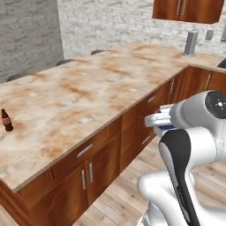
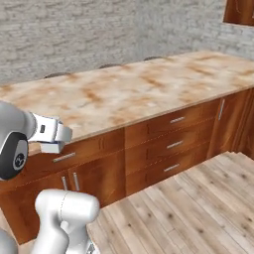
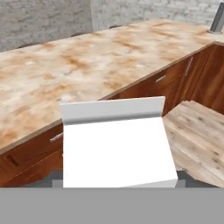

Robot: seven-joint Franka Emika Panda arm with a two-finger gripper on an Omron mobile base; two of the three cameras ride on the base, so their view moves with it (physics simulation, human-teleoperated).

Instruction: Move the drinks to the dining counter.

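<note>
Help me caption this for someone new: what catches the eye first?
The milk carton looms white in the hand view, held in the pincer off the counter's edge. Beyond it spreads the marbled dining counter, where the cola bottle stands alone near its left end.

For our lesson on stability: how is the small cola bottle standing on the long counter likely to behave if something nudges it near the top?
The cola bottle looks tall and narrow and stands upright on the dining counter, so a high nudge would probably tip it. Once down, its apparently round body might roll on the smooth stone top. It stands near the counter's left end, so it could perhaps go over the edge.
</note>
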